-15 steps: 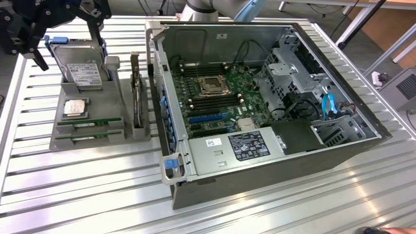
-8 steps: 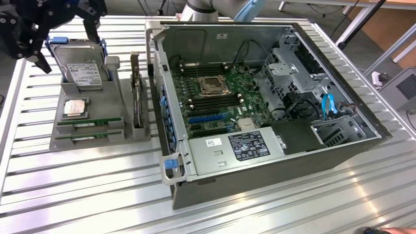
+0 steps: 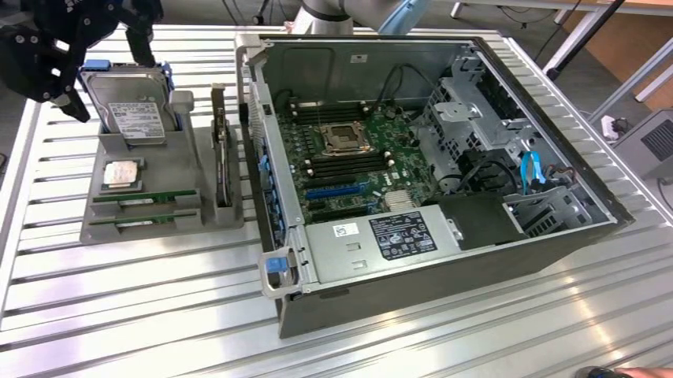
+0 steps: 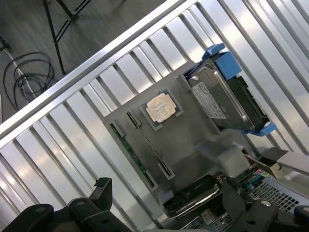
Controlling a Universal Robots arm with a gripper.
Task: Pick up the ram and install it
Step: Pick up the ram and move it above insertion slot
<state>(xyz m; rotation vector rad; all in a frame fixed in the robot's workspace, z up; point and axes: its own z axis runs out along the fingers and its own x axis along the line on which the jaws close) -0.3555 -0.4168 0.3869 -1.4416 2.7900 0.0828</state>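
While the jaws hang wide and empty over the gray holder (image 3: 116, 232), the ram (image 3: 144, 196) stands on edge in its slot, just beside a second stick (image 3: 144, 214), presumably to leave its top edge graspable. The open case (image 3: 421, 283) lies sideways on the counter (image 3: 126, 315), board slots (image 3: 334, 167) facing up. Which stick is targeted is unclear.

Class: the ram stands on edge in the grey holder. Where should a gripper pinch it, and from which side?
Pinch the ram at mid-length of its top edge, across its two flat faces, from above. The grey holder covers its lower edge, so only the top looks free.
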